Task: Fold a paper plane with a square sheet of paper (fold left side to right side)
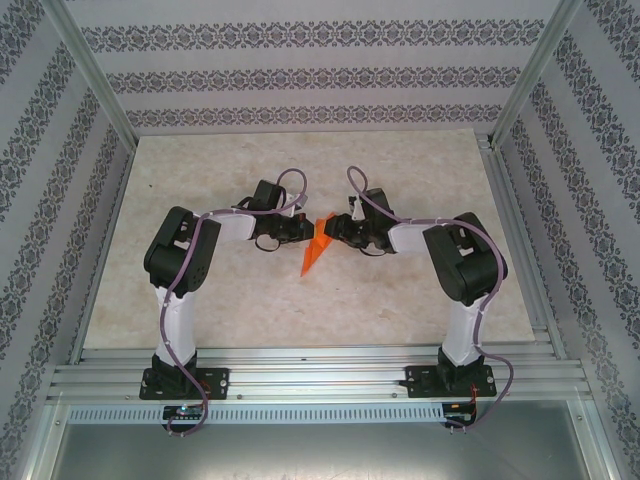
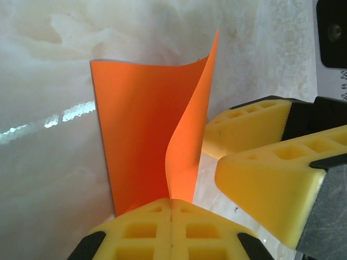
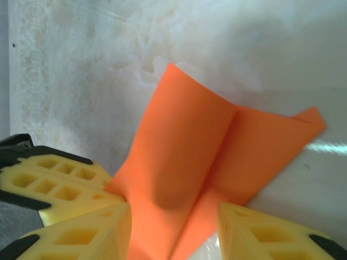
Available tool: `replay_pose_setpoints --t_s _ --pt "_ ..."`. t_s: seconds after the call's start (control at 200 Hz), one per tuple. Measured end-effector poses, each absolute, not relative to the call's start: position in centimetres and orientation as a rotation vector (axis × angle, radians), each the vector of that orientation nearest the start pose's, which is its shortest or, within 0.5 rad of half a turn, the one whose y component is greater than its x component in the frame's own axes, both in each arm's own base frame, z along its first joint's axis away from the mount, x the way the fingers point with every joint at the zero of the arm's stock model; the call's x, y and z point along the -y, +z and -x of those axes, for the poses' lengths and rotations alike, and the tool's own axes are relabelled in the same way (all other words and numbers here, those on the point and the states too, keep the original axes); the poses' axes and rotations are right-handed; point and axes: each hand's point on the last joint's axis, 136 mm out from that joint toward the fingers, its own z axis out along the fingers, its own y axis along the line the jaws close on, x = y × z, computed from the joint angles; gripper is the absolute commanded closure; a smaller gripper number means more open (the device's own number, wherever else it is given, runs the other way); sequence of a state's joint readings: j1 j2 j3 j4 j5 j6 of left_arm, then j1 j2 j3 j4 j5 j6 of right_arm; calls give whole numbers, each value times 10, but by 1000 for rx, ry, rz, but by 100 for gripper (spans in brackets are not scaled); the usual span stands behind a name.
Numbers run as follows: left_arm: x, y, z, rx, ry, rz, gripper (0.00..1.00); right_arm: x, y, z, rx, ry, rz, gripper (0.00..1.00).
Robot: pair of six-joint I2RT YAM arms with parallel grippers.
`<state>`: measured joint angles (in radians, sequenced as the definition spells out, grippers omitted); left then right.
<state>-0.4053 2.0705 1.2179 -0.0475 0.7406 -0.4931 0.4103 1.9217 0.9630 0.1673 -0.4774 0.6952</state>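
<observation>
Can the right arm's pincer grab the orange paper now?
Probably yes. The right pincer is open and the paper lies between its fingers. Nothing blocks it, though the left pincer, shut on the paper, is very close.

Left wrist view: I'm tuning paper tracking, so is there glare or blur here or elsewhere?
Left wrist: white glare streak on the tabletop, left of the sharp orange paper; right wrist: similar streak at right edge; top external: evenly lit.
</observation>
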Motion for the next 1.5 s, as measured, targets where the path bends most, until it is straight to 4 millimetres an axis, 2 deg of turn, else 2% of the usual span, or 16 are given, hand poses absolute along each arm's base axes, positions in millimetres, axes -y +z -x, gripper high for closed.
replay_pose_setpoints --t_s 0.105,0.17,0.285,0.36,0.495,0.614,0.749,0.989,1.184,1.259,1.359,1.499 --pt "296 44 -391 -2571 -1299 -241 100 -236 41 -378 -2515 1047 -142 51" --pt "296 45 -389 -2572 -1302 -243 100 -225 55 -372 -2483 1041 -148 50" --pt "295 51 -383 -2567 -1302 -249 100 -216 80 -360 -2419 1045 -129 50" --pt "296 58 -377 -2557 -1297 -262 100 -210 87 -352 -2399 1045 -123 51" --pt "298 77 -363 -2527 -1278 -290 100 -198 74 -342 -2428 1026 -157 62" --pt "297 90 -347 -2509 -1257 -294 100 -196 61 -339 -2461 1025 -190 63" --pt "296 92 -334 -2513 -1234 -266 100 -204 50 -341 -2466 1056 -200 61" --pt "313 86 -316 -2536 -1235 -291 96 -224 33 -338 -2480 1126 -204 62" --pt "318 74 -326 -2558 -1212 -276 85 -225 30 -338 -2477 1137 -223 69" --pt "320 72 -331 -2560 -1203 -273 70 -225 29 -339 -2480 1138 -224 70" --pt "321 78 -336 -2556 -1188 -285 56 -226 28 -340 -2487 1142 -225 69" --pt "321 93 -342 -2527 -1156 -329 43 -228 28 -342 -2504 1152 -231 69"
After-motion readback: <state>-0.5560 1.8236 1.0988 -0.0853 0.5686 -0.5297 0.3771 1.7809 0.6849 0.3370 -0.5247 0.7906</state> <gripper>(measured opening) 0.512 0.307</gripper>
